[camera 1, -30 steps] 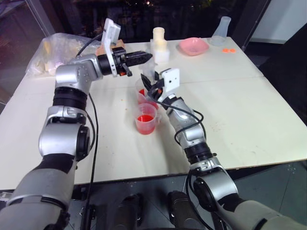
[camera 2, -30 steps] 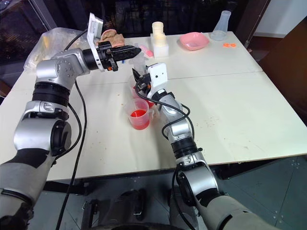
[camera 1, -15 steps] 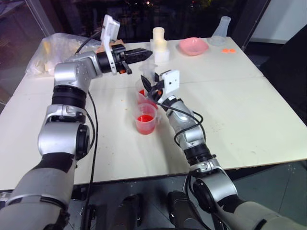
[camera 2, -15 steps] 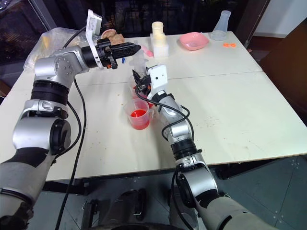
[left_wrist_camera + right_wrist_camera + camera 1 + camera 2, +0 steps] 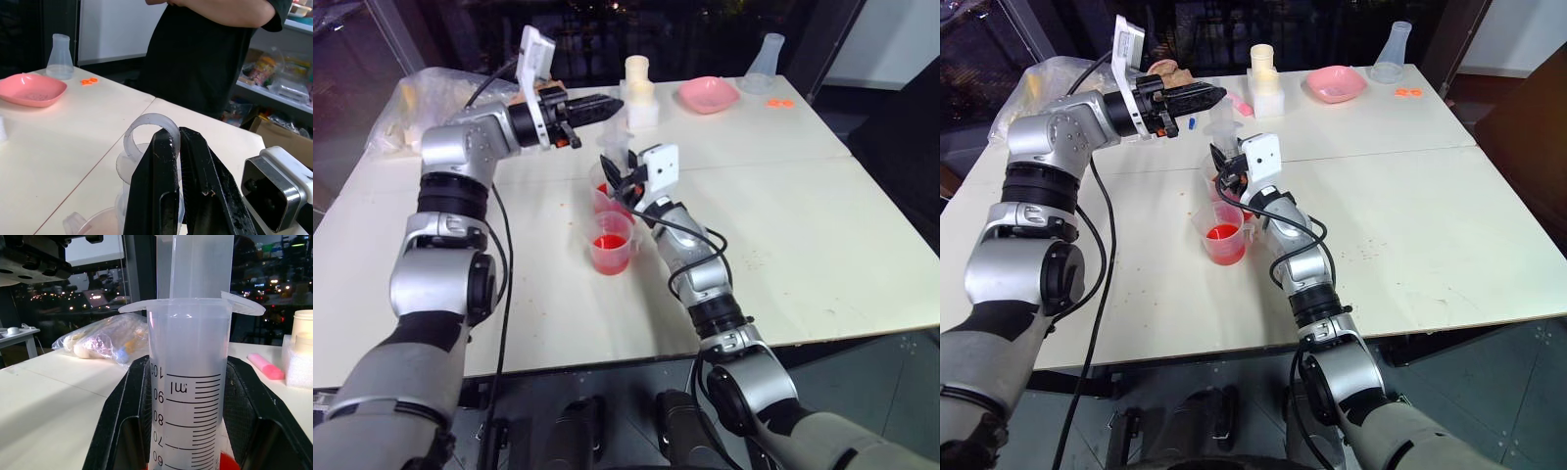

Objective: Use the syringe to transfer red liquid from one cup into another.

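Right wrist view is showing the right pincer (image 5: 188,431) clamping the large clear plastic syringe (image 5: 188,382) upright over the far red-liquid cup (image 5: 604,196); the left pincer (image 5: 188,196) is pinching its plunger ring (image 5: 149,132). Off-axis pulling could be tipping the cup.

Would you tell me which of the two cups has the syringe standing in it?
The farther cup, behind the front cup, which stands free; the syringe rises from it.

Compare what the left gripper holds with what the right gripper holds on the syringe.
The left gripper pinches the plunger's ring at the top; the right gripper clamps the syringe barrel lower down. The left points roughly level, the right angles upward. Both are shut, above the cup of red liquid.
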